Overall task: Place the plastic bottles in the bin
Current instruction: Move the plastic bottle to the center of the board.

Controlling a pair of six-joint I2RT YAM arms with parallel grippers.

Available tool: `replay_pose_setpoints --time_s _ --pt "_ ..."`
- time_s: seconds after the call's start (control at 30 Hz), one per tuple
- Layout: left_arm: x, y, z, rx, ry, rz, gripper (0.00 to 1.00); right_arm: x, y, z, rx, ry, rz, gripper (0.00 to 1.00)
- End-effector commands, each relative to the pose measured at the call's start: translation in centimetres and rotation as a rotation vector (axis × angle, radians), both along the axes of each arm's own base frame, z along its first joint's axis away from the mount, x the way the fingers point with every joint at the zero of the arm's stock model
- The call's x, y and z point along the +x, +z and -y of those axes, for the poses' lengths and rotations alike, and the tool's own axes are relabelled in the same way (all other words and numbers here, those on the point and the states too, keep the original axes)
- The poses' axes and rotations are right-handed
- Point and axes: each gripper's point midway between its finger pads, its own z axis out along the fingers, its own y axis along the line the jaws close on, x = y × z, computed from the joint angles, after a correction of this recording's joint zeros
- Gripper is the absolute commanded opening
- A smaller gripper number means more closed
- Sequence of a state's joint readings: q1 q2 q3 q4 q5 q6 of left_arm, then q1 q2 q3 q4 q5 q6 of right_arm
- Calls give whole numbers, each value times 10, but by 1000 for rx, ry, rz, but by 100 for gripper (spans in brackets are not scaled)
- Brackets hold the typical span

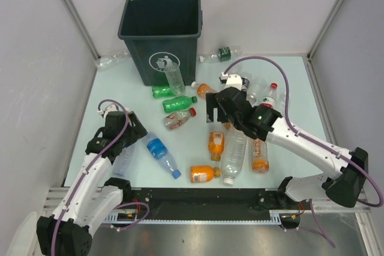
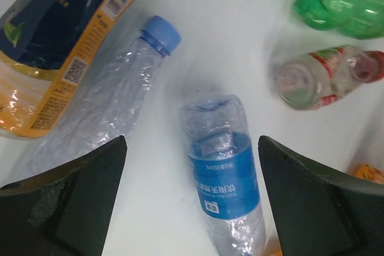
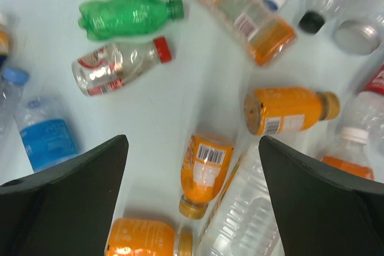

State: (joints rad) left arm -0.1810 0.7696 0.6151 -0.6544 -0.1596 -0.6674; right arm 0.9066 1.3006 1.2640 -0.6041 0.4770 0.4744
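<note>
At the top middle of the frame stands the bin (image 1: 144, 52). Lower down, the plastic bottles (image 1: 179, 103) lie all over the counter (image 1: 120, 88). The left claw (image 2: 192, 166) is spread wide over a blue-label bottle (image 2: 223, 181), likely so it fits between. The right claw (image 3: 192, 160) is spread too, holding nothing, above an orange bottle (image 3: 207, 175).
</note>
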Motion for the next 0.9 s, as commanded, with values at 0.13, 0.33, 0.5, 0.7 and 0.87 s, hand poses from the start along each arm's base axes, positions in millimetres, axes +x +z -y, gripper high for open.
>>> replay_pose_setpoints --time_s 0.13,0.33,0.5,0.7,0.87 --pt "2 -24 -31 92 209 -104 93 -14 -30 -24 83 81 -73 96" --pt "-4 -37 -38 91 286 -118 86 -16 -32 -22 111 92 -64 96" --pt "-6 -49 -40 93 305 -134 84 -15 -30 -13 150 76 -57 96" --pt "-10 -68 -38 99 290 -181 85 -13 -33 -5 169 71 -67 96" --pt "-7 -75 -31 88 232 -194 85 -12 -34 -3 179 63 -71 96"
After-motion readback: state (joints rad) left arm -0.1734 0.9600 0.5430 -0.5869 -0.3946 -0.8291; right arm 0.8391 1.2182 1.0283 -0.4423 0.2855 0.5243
